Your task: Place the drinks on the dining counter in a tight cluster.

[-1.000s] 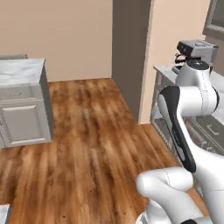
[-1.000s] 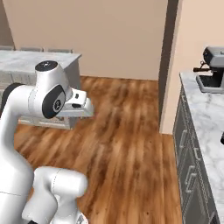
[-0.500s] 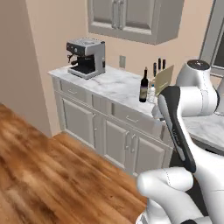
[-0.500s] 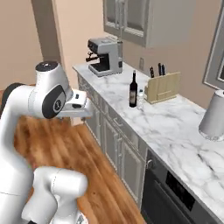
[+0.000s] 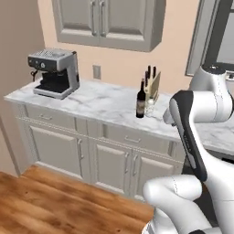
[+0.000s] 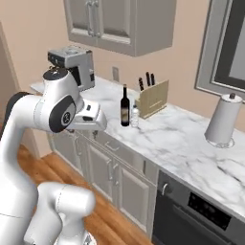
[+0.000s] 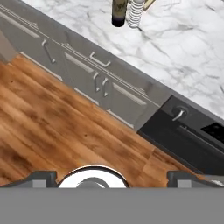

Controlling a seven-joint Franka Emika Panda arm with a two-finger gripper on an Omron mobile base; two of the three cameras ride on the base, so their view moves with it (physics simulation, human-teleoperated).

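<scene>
judged the wine bottle (image 5: 141, 100) at frame centre heavy, glassy, slippery, top-heavy; best gripped low on the body; gripper (image 7: 109, 176) stood wide, holding nothing.

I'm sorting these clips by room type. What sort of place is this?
A home kitchen, rendered rather than real. A marble counter runs under grey wall cabinets, with a coffee machine and a knife block on it, and an oven is built in below.
</scene>
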